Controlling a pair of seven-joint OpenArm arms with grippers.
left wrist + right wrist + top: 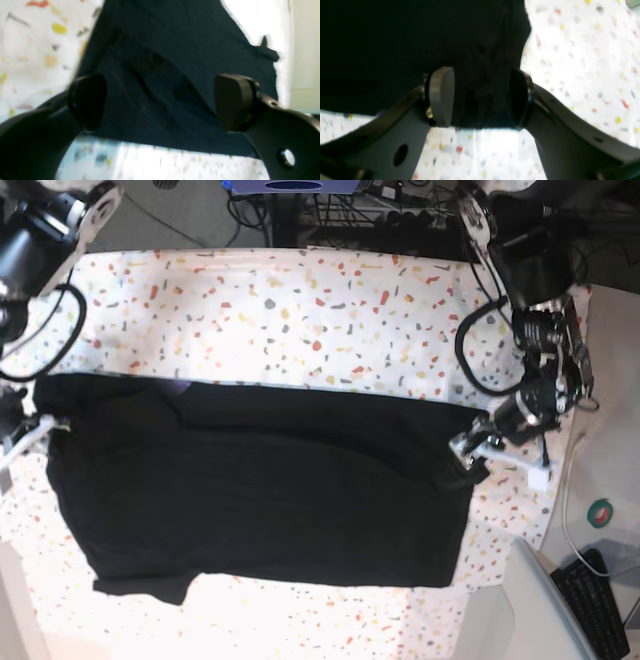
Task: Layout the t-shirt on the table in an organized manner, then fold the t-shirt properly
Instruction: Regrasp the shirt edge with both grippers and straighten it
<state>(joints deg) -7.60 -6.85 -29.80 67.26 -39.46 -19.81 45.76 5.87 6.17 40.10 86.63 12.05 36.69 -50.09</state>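
- My left tool (160, 102) is released, its two pads spread wide with the black cloth lying slack between them, gripped by neither.
- My right tool (482, 97) is parted as well, pads (442, 96) either side of a bunched edge of the cloth; I cannot tell whether they touch it.
- The t-shirt (270, 490) lies spread flat across the near half of the speckled counter (300, 300), one tool at each end.
- A keyboard (600, 600) sits beyond the counter's corner.
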